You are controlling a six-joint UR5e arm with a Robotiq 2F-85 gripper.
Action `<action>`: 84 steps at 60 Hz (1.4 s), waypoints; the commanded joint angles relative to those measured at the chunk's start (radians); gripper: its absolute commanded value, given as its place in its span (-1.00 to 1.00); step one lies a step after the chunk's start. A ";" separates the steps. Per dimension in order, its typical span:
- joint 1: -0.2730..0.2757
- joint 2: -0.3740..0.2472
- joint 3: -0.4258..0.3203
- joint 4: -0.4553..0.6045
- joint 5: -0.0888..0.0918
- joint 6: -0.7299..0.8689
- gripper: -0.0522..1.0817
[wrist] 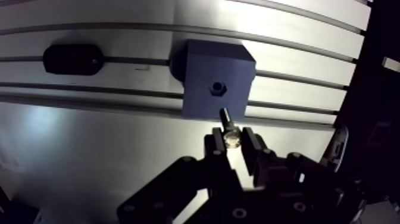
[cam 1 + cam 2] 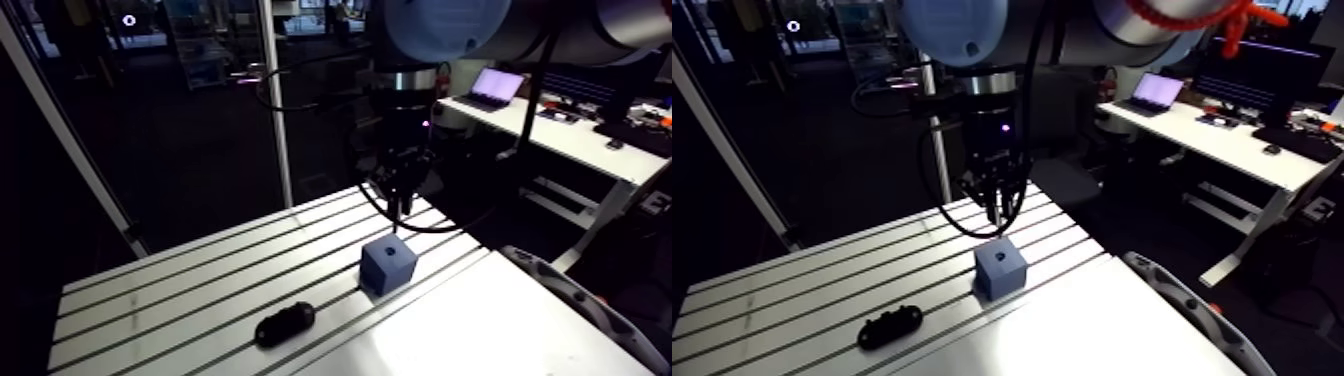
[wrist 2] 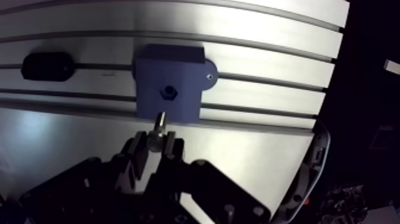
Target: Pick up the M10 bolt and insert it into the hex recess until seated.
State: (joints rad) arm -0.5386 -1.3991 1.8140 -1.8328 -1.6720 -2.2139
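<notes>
A blue block (image 1: 215, 80) stands on the slotted aluminium table (image 1: 119, 149), with a small hex recess (image 1: 218, 89) in its top face. My gripper (image 1: 232, 143) is shut on the M10 bolt (image 1: 229, 130); its head sits between the fingertips and its dark shank points down toward the block. The bolt's tip hangs above the block's near edge, a little short of the recess and clear of it. In the arm view the gripper (image 2: 402, 200) hovers just above and behind the block (image 2: 389, 264).
A black oblong object (image 2: 285, 324) lies across a table slot to the left of the block. The table's right edge (image 1: 351, 89) drops off close beside the block. A curved grey part (image 2: 570, 295) sits past that edge.
</notes>
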 commanded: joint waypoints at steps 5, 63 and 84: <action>0.003 -0.008 0.046 -0.027 0.001 -0.016 0.99; -0.001 0.030 0.069 -0.101 -0.001 -0.037 0.99; -0.001 0.038 0.072 -0.102 -0.001 -0.037 0.99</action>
State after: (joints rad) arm -0.5401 -1.3640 1.8851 -1.9343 -1.6728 -2.2511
